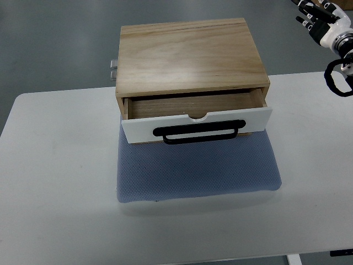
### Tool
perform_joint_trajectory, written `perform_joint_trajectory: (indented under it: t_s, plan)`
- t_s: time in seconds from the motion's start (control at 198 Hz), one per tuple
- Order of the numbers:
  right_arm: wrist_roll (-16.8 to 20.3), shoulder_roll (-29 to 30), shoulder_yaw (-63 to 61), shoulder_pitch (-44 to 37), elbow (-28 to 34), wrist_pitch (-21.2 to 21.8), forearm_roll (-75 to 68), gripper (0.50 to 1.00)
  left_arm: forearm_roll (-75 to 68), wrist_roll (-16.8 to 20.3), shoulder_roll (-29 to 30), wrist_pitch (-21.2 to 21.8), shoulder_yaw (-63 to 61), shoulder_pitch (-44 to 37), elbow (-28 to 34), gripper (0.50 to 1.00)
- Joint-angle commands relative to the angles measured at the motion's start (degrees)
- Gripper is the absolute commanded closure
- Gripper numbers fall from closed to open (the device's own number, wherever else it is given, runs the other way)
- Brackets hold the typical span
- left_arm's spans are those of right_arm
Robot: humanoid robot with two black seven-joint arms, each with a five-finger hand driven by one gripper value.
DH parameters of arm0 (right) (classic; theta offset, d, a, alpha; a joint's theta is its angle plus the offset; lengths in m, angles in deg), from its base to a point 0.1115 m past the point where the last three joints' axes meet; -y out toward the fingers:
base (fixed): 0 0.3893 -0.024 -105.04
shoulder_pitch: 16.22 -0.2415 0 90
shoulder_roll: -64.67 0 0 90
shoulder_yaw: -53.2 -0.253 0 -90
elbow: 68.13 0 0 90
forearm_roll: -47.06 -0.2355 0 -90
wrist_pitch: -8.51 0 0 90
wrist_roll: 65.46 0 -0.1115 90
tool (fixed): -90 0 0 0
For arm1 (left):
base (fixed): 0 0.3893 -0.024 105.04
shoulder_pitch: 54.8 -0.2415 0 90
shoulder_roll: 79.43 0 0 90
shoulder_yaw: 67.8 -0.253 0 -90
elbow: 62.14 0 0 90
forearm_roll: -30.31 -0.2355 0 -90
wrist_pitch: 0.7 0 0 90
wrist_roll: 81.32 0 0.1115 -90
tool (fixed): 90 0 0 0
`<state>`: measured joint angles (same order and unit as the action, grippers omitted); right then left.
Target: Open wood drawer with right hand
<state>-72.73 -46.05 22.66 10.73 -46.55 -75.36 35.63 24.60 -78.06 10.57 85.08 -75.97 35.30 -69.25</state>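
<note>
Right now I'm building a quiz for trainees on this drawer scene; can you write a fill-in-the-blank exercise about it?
1. The drawer of the wooden box is partly ____.
2. The drawer's white front carries a ____ handle.
3. The box sits on a ____ mat on the white table.
4. The right hand is at the picture's top ____ corner, away from the handle.

Missing words: open; black; blue; right

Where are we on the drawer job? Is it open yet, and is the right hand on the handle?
Done: the drawer is pulled partly out of the wood box, its white front clear of the frame and its inside showing. In hand: nothing; the right hand is up at the top right corner, well away from the black handle. Left: at most pulling it out further, if wanted.
</note>
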Motion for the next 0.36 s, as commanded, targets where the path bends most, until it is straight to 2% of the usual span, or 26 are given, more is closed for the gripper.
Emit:
perform_joint_trajectory:
  t_s: [0.0, 0.358]
  plan:
    - [0.0, 1.4, -0.6, 1.3, 0.0, -0.1, 0.0, 0.556, 0.0, 0.0, 0.0, 0.0, 0.0, 0.0, 0.0, 0.500]
    - [-0.1, 3.1, -0.7, 4.5, 0.0, -0.1, 0.0, 0.556, 0.0, 0.0, 0.0, 0.0, 0.0, 0.0, 0.0, 0.500]
